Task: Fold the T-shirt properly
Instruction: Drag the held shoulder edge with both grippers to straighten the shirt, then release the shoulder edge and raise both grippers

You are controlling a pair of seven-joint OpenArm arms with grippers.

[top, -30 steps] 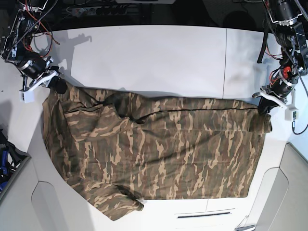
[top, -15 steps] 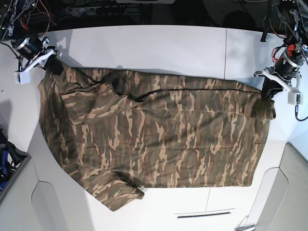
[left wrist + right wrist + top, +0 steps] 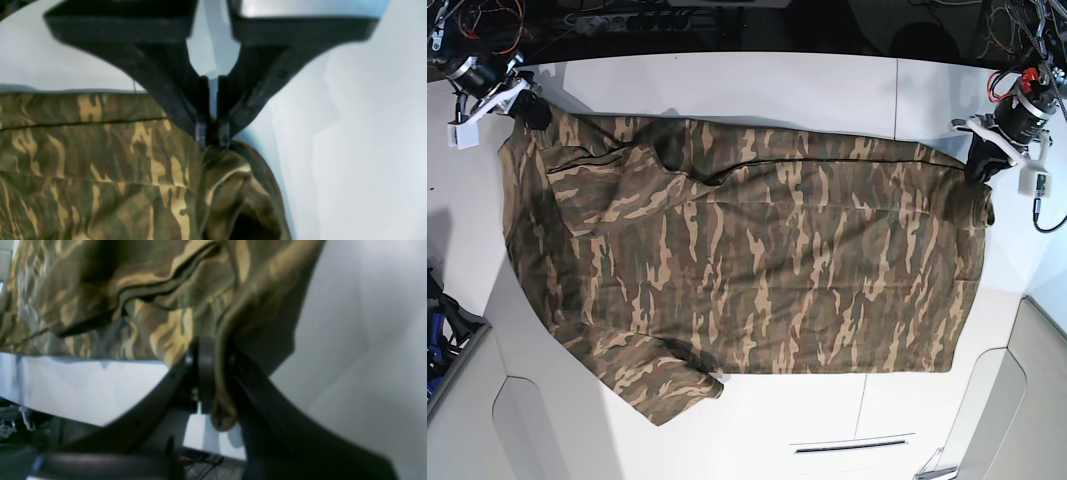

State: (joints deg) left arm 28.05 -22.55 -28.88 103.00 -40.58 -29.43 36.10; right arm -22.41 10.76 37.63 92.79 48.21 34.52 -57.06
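Note:
The camouflage T-shirt (image 3: 747, 250) lies spread across the white table (image 3: 757, 90), stretched between both arms. My left gripper (image 3: 983, 160) is at the right of the base view, shut on the shirt's far right corner. In the left wrist view the gripper (image 3: 213, 135) pinches bunched cloth (image 3: 230, 180). My right gripper (image 3: 530, 110) is at the far left, shut on the shirt's left corner. In the right wrist view the gripper (image 3: 217, 373) clamps a fold of cloth (image 3: 220, 340). A sleeve (image 3: 667, 385) lies at the front left.
Dark clutter and cables (image 3: 627, 20) run behind the table's far edge. A seam in the tabletop (image 3: 895, 95) runs front to back on the right. Grey panels (image 3: 1037, 400) border the front corners.
Both grippers have pulled the shirt's top edge toward the far side of the table. The shirt has slid that way and lies flatter and more stretched.

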